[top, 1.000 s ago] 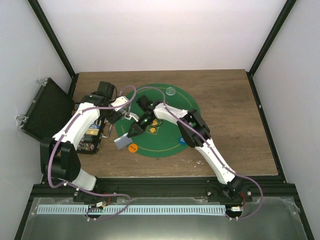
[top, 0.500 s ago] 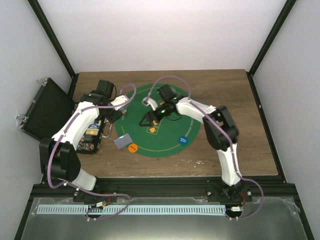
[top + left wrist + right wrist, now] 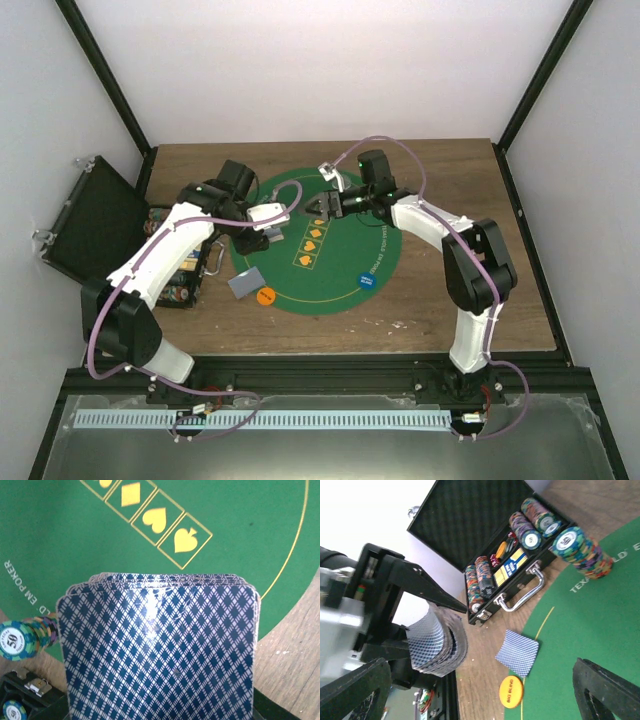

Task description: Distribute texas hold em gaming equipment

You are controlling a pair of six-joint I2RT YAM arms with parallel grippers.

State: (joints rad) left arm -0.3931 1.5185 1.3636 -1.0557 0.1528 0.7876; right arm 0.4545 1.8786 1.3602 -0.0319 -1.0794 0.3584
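My left gripper (image 3: 262, 221) is shut on a fanned deck of blue-backed playing cards (image 3: 157, 650), held above the left part of the green mat (image 3: 335, 262). The deck (image 3: 437, 642) also shows in the right wrist view, clamped between black fingers. A single card (image 3: 246, 283) lies face down on the mat's left edge, with an orange "big blind" disc (image 3: 266, 296) beside it. A blue disc (image 3: 367, 282) rests on the mat's right side. My right gripper (image 3: 318, 206) hovers open and empty over the far part of the mat, facing the deck.
An open black case (image 3: 485, 540) holding stacks of chips sits left of the mat, its lid (image 3: 85, 222) against the left wall. A stack of chips (image 3: 582, 550) stands on the mat's edge next to the case. Bare wooden table (image 3: 470, 240) lies right of the mat.
My right gripper opened, left the single card on the mat's left edge and drew back to the far side. My left gripper shifted right with the deck.
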